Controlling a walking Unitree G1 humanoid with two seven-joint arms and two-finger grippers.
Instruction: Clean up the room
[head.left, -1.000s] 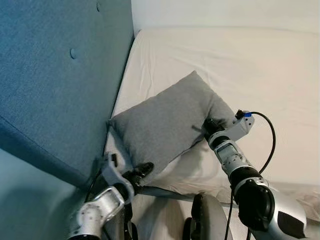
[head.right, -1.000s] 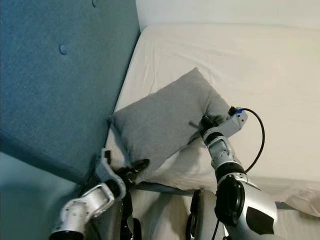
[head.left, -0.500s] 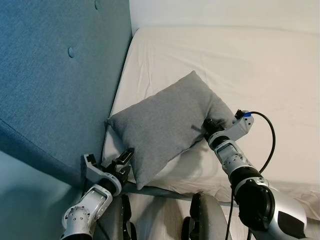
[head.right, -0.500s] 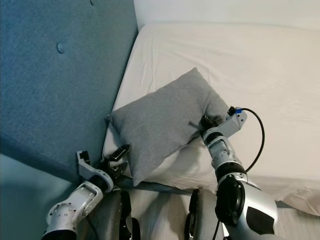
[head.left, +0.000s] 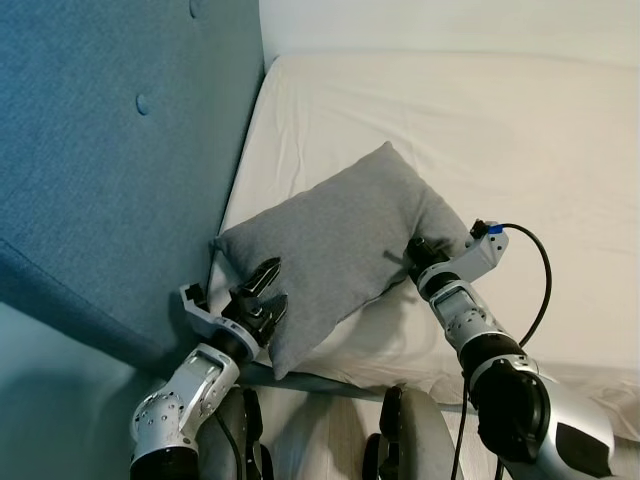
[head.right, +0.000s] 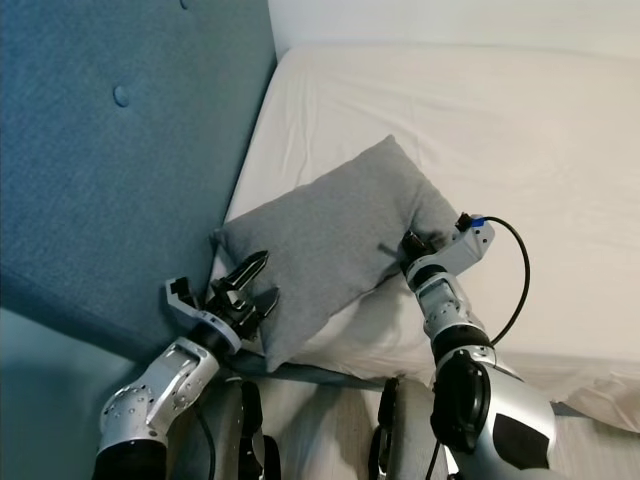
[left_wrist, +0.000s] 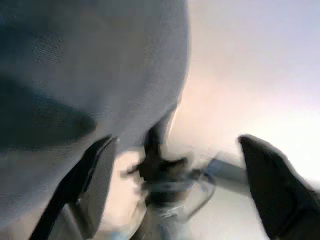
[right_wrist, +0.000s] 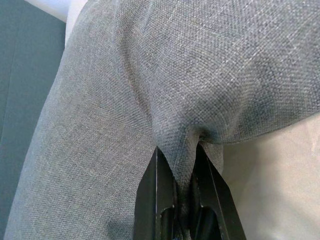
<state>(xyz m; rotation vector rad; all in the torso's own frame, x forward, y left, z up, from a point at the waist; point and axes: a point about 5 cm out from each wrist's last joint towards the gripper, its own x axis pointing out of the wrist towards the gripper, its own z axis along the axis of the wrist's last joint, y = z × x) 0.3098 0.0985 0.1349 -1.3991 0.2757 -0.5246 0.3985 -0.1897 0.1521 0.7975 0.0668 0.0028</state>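
A grey pillow (head.left: 335, 245) lies tilted on the white bed (head.left: 500, 130), close to the blue headboard (head.left: 110, 150). My right gripper (head.left: 418, 250) is shut on the pillow's right edge; in the right wrist view its fingers (right_wrist: 160, 200) pinch a fold of grey cloth (right_wrist: 150, 90). My left gripper (head.left: 265, 290) is open at the pillow's lower left corner, fingers spread just over the fabric. In the blurred left wrist view the pillow (left_wrist: 90, 75) fills the upper left, above one finger.
The padded blue headboard rises along the left. White sheet stretches out to the right and far side of the pillow. The mattress front edge (head.left: 330, 385) runs just before my body, with my dark legs below it.
My left gripper has swung from beside the bed edge up to the pillow's lower left corner, fingers spread. The right gripper keeps its hold, unmoved.
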